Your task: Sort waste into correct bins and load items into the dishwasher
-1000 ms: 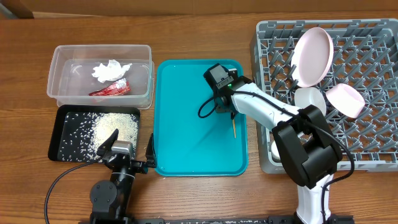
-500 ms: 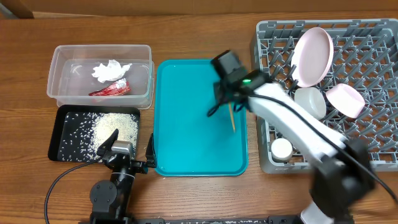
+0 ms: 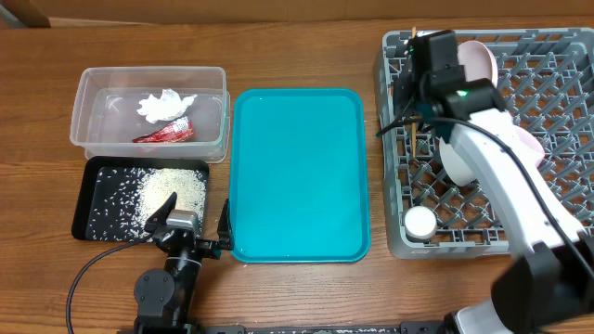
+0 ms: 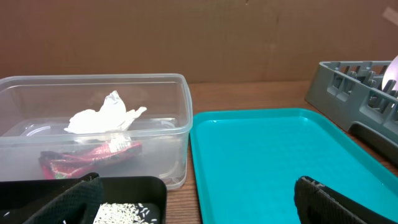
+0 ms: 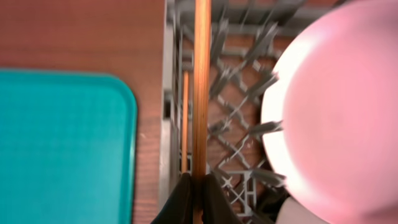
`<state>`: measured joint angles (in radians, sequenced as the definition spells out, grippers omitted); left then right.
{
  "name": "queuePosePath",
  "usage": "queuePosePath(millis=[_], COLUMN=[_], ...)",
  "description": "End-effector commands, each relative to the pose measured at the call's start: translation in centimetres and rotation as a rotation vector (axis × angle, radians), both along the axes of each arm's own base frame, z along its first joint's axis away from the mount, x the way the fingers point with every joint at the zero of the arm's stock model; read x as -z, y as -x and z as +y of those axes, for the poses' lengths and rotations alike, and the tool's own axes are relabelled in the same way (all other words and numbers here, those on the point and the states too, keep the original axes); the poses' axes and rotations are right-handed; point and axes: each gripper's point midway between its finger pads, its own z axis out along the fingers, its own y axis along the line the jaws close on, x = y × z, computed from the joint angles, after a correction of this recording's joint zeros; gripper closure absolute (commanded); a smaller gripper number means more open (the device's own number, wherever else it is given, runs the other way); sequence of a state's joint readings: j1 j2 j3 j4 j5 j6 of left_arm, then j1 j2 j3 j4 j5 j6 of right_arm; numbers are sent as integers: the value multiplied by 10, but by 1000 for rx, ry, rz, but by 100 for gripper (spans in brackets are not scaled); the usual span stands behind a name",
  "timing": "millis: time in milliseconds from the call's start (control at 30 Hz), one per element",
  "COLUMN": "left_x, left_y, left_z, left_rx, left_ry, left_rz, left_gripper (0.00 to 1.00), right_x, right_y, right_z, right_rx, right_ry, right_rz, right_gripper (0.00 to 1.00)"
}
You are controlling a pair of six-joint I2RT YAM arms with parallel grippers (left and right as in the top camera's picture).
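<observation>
My right gripper (image 3: 412,88) is shut on a thin wooden chopstick (image 5: 200,93) and hangs over the far left corner of the grey dishwasher rack (image 3: 557,223). Its tip (image 3: 413,37) pokes past the rack wall. Just left of it in the right wrist view, a second thin stick (image 5: 185,118) shows lower down. A pale pink plate (image 5: 336,106) stands in the rack beside them. A white tissue (image 3: 165,105) and a red wrapper (image 3: 164,133) lie in the clear tub (image 3: 148,72). Rice (image 3: 172,190) covers the black tray (image 3: 88,199). My left gripper (image 4: 198,182) rests open and holds nothing.
A teal tray (image 3: 297,176) lies between the bins and the rack. A white bowl (image 3: 459,158) and a small white cup (image 3: 419,223) sit in the rack's left part. My right arm stretches over the rack from the near right.
My right gripper has carried the chopstick off the teal tray, right and away, to the rack's far left corner. The left arm has not moved.
</observation>
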<state>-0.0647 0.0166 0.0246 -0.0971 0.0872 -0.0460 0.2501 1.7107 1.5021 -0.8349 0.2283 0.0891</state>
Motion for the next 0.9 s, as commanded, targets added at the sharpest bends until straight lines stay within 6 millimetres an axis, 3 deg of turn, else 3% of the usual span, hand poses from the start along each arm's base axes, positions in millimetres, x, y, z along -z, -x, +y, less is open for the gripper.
queuePosePath(millis=[0,33,100,200,367,567,700,867], left_x=[0,0,0,1,1,0,1,1], left_y=[0,0,0,0,0,0,0,0], left_z=[-1,-1,-1,-1,-1,-1,-1,-1], left_rx=[8,8,8,8,8,8,8,8], left_ry=[7,7,7,7,7,7,7,7], left_rz=[-6,-6,-6,-6,-6,-6,-6,-6], left_gripper=[0,0,0,0,0,0,0,0], right_x=[31,32,27,0,-71,-141,-171,-193], right_y=[0,0,1,-1,14,61,95,134], right_z=[2,3,8,16,38,71,85,100], right_rx=[-36,-40,-51,-25,-77,-208,-280,-375], right_ry=[37,36,34,-10,-125,-218,-252,-295], right_rz=[77,82,70,5,-137,-275,-332,-359], right_gripper=[94,88,63,50,48,47,46,43])
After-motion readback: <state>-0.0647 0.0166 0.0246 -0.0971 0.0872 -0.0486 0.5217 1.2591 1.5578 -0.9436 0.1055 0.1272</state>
